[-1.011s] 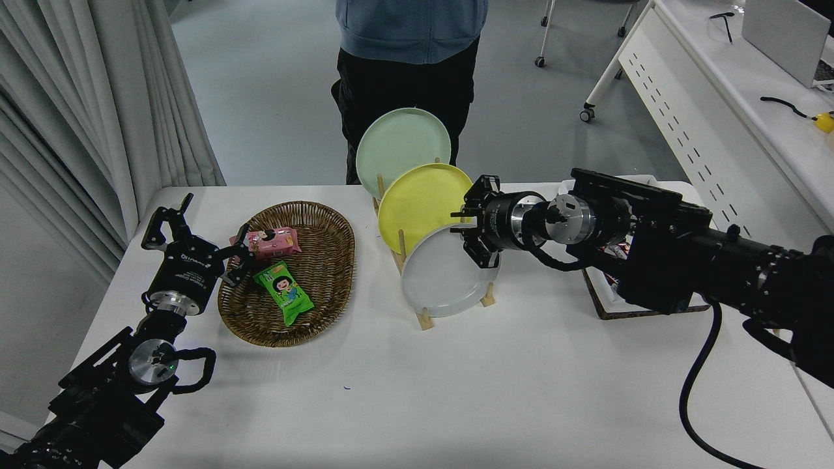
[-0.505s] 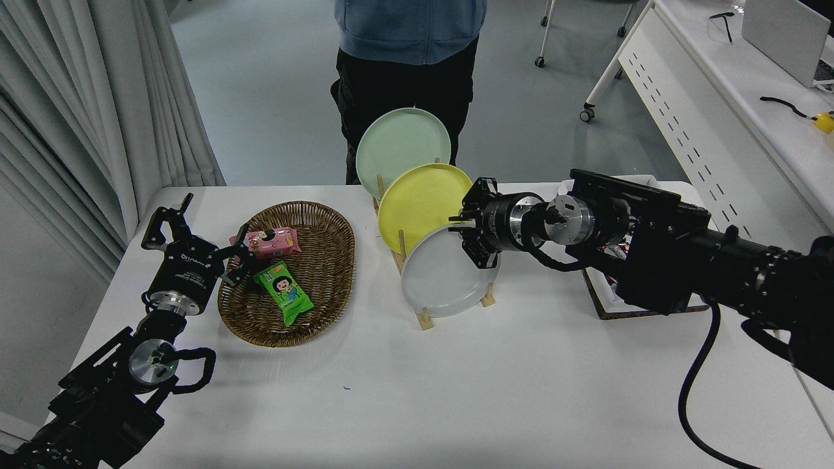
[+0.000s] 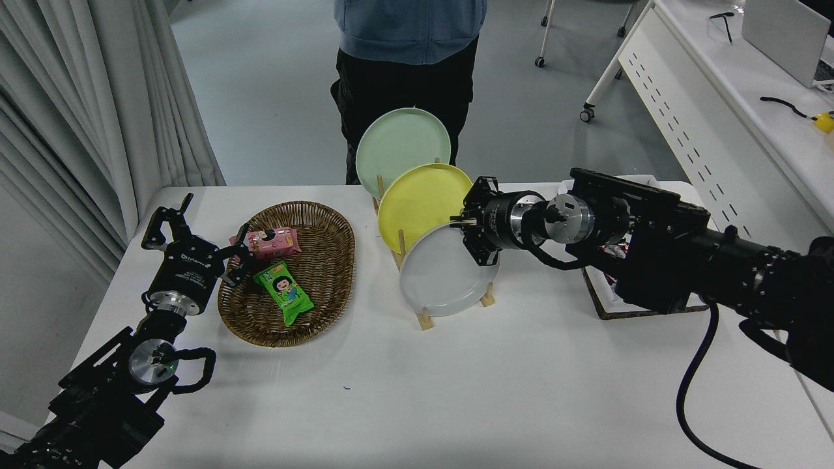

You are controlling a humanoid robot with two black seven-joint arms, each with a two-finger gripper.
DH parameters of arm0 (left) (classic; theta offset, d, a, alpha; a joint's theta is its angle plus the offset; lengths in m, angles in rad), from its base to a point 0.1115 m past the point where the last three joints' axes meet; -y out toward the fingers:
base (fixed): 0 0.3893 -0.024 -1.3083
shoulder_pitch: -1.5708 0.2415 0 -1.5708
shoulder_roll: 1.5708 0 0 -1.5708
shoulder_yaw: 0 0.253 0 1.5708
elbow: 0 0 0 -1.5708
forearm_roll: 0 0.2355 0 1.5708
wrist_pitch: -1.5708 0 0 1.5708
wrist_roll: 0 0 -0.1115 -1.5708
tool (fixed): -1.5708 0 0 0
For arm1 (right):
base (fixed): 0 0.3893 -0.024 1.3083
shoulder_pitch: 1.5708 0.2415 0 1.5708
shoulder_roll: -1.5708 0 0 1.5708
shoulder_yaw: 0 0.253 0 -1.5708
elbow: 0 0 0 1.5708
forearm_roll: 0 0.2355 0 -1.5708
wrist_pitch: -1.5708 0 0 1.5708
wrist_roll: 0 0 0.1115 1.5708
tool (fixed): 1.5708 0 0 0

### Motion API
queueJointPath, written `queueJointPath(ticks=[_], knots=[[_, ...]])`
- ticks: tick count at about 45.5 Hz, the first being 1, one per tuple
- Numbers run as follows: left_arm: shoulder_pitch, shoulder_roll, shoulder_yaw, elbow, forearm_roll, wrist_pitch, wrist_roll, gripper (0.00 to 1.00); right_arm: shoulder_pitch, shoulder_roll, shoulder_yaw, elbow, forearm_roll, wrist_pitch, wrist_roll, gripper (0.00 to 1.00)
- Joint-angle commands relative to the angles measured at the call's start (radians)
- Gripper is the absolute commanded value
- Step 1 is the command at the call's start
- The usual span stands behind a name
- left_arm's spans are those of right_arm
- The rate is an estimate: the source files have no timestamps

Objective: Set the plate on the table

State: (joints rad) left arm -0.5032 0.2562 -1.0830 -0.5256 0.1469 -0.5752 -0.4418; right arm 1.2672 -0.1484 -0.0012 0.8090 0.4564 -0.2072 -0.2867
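Plate [image 3: 443, 273] handling is my concern: it looks like a rigid, glazed dish, light grey and round with a shallow raised rim, so I judge it stiff, fairly light, slick to the touch and liable to chip if it knocks its neighbours. It stands on edge in the front slot of a wooden rack [image 3: 423, 318], just below and to the left of my right gripper [image 3: 474, 240]. The fingers straddle its upper right rim and look clamped on that edge, one in front of the face and one behind. The rim is the only sensible place to take hold; the smooth face offers nothing.

Directly behind it, up and left of the gripper, the yellow plate [image 3: 420, 202] leans in the next slot, with the pale green plate [image 3: 401, 143] beyond. I expect the lift must go straight out of the dowels before tilting flat onto the matte white table [image 3: 456, 391].

Far to the gripper's left sits a woven wicker basket [image 3: 326, 260]; my left gripper [image 3: 195, 244] is parked, spread, beside it.
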Motion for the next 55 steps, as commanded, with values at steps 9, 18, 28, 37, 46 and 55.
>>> queueJointPath(ticks=[9, 18, 28, 37, 46, 55], knots=[[0.000, 0.000, 0.000, 0.001, -0.001, 0.000, 0.000, 1.00, 0.008, -0.008, 0.007, 0.007, -0.001, 0.000, -0.019, 0.01], [0.000, 0.000, 0.000, -0.001, 0.000, 0.000, -0.001, 1.00, 0.021, -0.020, 0.009, 0.016, -0.001, 0.003, -0.060, 0.00], [0.000, 0.000, 0.000, 0.001, 0.000, 0.000, 0.000, 1.00, 0.083, -0.077, 0.050, 0.042, 0.001, 0.008, -0.091, 0.00], [0.000, 0.000, 0.000, 0.001, -0.001, 0.000, 0.000, 1.00, 0.173, -0.108, 0.135, 0.064, 0.008, -0.014, -0.092, 0.00], [0.000, 0.000, 0.000, 0.001, -0.001, 0.000, 0.000, 1.00, 0.280, -0.172, 0.179, 0.133, 0.030, -0.052, -0.092, 0.00], [0.000, 0.000, 0.000, 0.001, 0.000, 0.000, 0.000, 1.00, 0.386, -0.212, 0.190, 0.202, 0.148, -0.107, -0.092, 0.00]])
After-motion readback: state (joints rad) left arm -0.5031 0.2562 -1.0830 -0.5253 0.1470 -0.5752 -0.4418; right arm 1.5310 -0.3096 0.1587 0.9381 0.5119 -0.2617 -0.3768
